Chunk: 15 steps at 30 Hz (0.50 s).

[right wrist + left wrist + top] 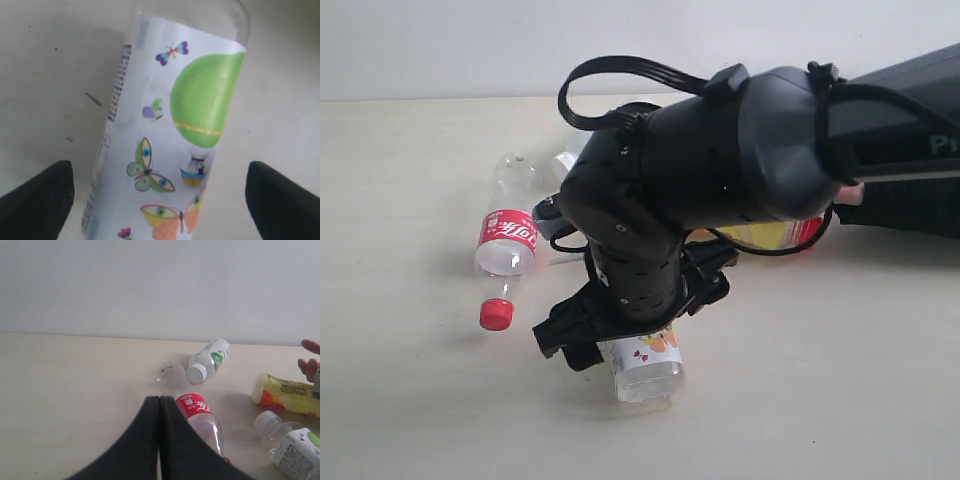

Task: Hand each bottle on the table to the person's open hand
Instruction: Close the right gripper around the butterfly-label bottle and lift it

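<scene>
Bottle with butterfly label (645, 368), lower centre of exterior view: grasp step, seemingly.
Straddled by right gripper (160, 197), spread wide; left gripper (159, 440) pressed together. Called for closing, then lifting.

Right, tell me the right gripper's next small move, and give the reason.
Probably close the right gripper on the clear plastic bottle with the white butterfly-and-green-balloon label. It lies on the pale beige table between the open black fingers, which stand clear of it on both sides, so nothing is gripped yet.
</scene>
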### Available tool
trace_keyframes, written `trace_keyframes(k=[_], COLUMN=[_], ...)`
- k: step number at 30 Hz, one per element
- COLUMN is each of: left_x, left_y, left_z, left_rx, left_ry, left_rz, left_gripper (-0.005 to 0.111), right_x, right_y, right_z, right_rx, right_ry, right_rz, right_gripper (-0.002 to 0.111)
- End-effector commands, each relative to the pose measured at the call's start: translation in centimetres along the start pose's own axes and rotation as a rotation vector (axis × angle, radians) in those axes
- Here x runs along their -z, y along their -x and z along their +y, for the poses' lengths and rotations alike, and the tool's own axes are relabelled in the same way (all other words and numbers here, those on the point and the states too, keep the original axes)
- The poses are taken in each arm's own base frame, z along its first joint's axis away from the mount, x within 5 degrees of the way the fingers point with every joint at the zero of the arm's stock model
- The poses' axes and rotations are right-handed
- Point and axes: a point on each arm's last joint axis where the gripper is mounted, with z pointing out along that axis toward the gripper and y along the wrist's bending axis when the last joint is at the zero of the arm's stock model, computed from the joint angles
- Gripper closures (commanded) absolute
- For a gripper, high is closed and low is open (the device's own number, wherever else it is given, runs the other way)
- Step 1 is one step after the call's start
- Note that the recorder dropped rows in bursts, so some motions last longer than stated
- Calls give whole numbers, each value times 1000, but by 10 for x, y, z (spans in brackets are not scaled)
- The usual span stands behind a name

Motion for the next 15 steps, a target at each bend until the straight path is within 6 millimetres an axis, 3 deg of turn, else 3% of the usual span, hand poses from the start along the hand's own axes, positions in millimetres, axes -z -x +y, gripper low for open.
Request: trace_keyframes(k=[1, 6, 15], left_x=[0, 0, 0], left_y=[-1, -1, -1], left_z=[0, 0, 0], left_rx=[5, 5, 5], left_ry=[1, 1, 1], left_rz=[-6, -6, -6], left_gripper=[107, 107, 107], right_x=[-4, -14, -24], right_y=[8, 10, 20], right_z=[1, -1, -22], right_rx=[3, 24, -7], right_ry=[27, -2, 48], right_rz=[-45, -44, 7], right_gripper=[14, 14, 14])
